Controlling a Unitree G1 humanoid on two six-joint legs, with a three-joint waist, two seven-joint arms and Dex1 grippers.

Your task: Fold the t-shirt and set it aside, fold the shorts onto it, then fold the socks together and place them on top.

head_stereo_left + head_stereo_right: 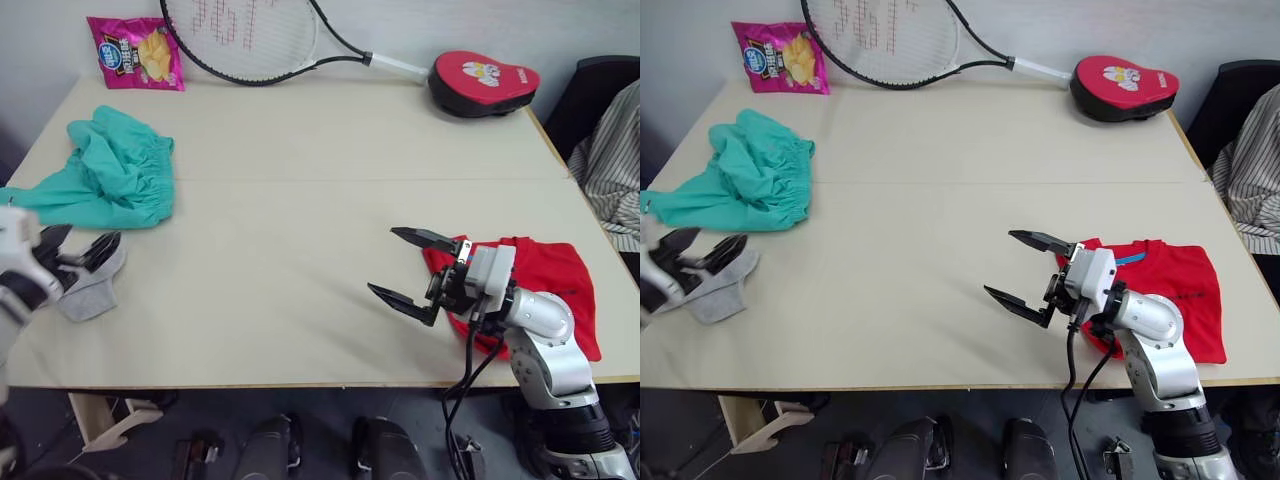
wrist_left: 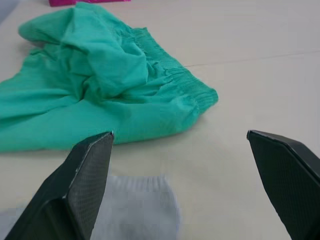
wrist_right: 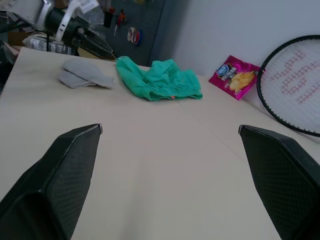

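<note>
The red t-shirt (image 1: 1170, 290) lies folded near the table's front right edge. My right gripper (image 1: 998, 262) hangs open just left of it, holding nothing and pointing toward the table's middle. The teal shorts (image 1: 115, 170) lie crumpled at the left side. In front of them, by the left front edge, sit the grey socks (image 1: 92, 288). My left gripper (image 1: 93, 236) is open just above the socks, its black fingers apart and nothing between them. The left wrist view shows a sock (image 2: 135, 210) under the open fingers and the shorts (image 2: 100, 85) beyond.
A pink chips bag (image 1: 137, 52), a tennis racket (image 1: 250, 40) and a red padded case (image 1: 483, 82) line the table's far edge. A striped cloth (image 1: 610, 170) and a dark chair are at the right. The beige table (image 1: 300, 200) is bare in the middle.
</note>
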